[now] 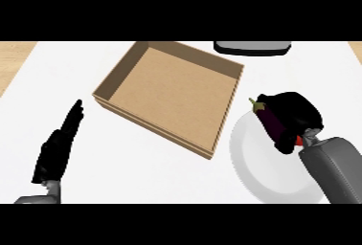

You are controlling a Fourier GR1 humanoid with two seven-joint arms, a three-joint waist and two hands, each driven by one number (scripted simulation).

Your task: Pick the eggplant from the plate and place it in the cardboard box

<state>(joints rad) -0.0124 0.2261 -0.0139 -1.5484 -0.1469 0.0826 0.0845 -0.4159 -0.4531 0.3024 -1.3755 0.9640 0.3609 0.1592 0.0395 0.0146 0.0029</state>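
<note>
Counter (176, 177): flat white matte top filling most of the view, with pale wood-toned strips at the far left and far right corners.

Cardboard box (170, 91): square, open-topped, plain brown, low walls, turned corner-on; centre, far half of the counter. Interior bare brown board.

Plate (265, 167): round, smooth, white, glossy; near right, just beside the box's right corner.

Right hand (300, 112): black, on a grey forearm entering from the lower right; fingers curled around the eggplant, above the plate's far edge.

Left hand (60, 146): black, near left, edge-on, fingers straight and held together pointing far; resting, touching nothing.

Grey-and-black object (252, 47): rounded, smooth, cut by the far edge, beyond the box; identity unclear.

Eggplant (272, 122): dark purple, glossy, elongated, green stem end pointing far-left; clasped in the right hand over the plate, outside the box. Whether it touches the plate cannot be told.
</note>
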